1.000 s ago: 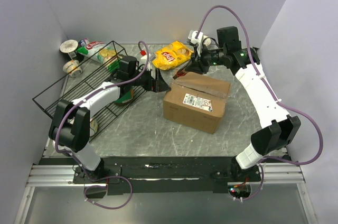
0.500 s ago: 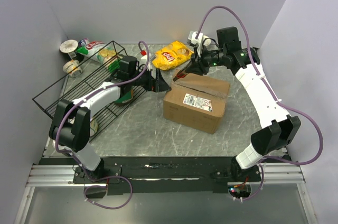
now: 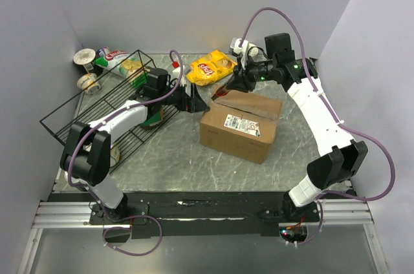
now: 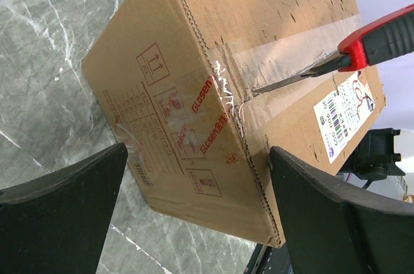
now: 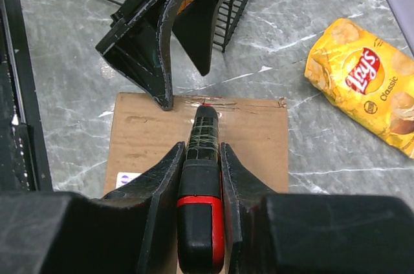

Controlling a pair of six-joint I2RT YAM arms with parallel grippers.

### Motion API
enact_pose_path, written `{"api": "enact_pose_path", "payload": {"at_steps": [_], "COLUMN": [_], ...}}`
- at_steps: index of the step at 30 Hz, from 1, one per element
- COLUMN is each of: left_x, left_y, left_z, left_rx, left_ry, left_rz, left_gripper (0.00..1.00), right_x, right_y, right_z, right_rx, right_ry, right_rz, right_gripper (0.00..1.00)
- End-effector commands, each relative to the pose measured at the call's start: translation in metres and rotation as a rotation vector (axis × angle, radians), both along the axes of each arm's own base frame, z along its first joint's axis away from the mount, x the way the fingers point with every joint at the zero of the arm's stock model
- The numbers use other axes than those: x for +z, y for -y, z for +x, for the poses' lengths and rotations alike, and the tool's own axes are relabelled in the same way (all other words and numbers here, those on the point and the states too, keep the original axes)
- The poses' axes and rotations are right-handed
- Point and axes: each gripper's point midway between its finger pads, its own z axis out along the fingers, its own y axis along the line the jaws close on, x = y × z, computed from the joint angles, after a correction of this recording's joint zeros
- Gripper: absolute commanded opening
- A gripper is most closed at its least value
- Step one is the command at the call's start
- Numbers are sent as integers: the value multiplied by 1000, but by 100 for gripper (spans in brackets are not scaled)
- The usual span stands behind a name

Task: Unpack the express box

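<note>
Express box [image 3: 238, 133] centre of the table [image 3: 168, 158], label up; left gripper [image 3: 194, 101] spread wide at its left end; right gripper [image 3: 236, 84] pinching red-black utility knife [image 4: 381, 38], blade tip at the taped seam; Lay's bag [image 3: 211, 67] beyond.

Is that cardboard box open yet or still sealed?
Sealed: the box has flat flaps, clear tape over the seam, and the knife tip only at its edge.

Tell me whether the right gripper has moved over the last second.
No, hardly at all. The right gripper, shut on the red-handled cutter, has stayed nearly still at the top of the express box, which has stayed put.
</note>
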Motion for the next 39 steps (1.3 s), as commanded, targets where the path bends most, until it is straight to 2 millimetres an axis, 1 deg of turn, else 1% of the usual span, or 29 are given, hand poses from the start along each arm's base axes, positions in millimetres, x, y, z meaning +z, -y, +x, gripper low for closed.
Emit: {"api": "enact_pose_path", "payload": {"at_steps": [1, 5, 11, 18, 24, 34, 39], "left_x": [-20, -20, -20, -21, -22, -27, -29], "left_y": [-4, -4, -4, -5, -5, -5, -5], "left_z": [2, 2, 3, 3, 3, 4, 5], "left_rx": [22, 22, 23, 29, 31, 35, 39], "left_ry": [-6, -9, -6, -5, -8, -19, -19], "left_rz": [48, 48, 49, 53, 55, 61, 67], "left_gripper": [96, 96, 96, 96, 96, 96, 96], "right_x": [12, 21, 6, -4, -4, -7, -2], "right_y": [-10, -11, -10, -8, 2, 21, 32], "right_z": [1, 0, 0, 2, 5, 3, 6], "right_rx": [13, 12, 16, 7, -25, -40, -62], "right_ry": [18, 31, 11, 31, 72, 88, 90], "right_rz": [45, 60, 23, -36, -89, -148, -156], "right_gripper": [0, 0, 0, 0, 0, 0, 0]}}
